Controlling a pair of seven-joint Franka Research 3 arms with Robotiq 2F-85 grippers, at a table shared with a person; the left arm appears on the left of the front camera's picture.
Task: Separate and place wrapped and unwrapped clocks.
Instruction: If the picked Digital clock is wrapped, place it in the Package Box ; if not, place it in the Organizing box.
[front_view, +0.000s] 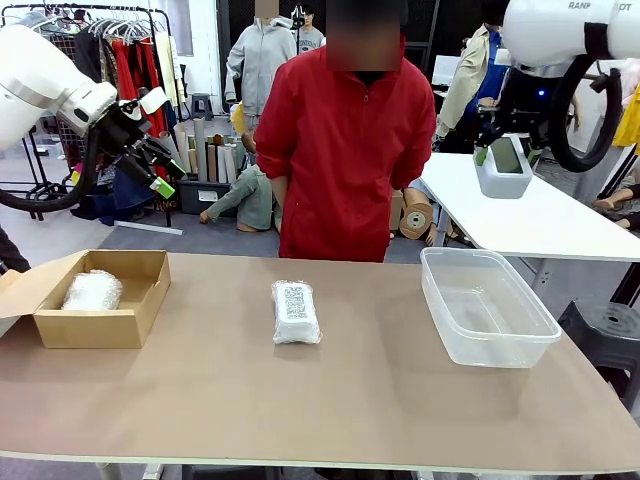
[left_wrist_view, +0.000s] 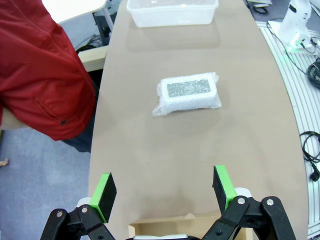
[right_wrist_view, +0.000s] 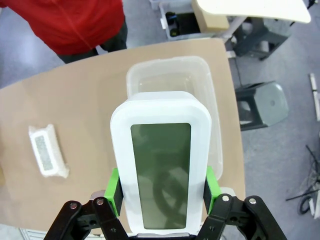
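Your right claw (right_wrist_view: 162, 190): clamped on bare white rounded-rectangular clock with grey-green screen (right_wrist_view: 160, 150) | your left claw (left_wrist_view: 165, 192): apart, holding nothing | labelled white bubble-wrap bundle (front_view: 296, 311): lying on brown worktop (front_view: 330, 400)

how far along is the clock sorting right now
Done: one wrapped bundle lies in the cardboard box. In hand: the right gripper holds the bare clock over the empty clear tub. To do: the labelled bundle lies mid-table; left gripper open.

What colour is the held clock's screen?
Grey-green; the clock shows best in the right wrist view.
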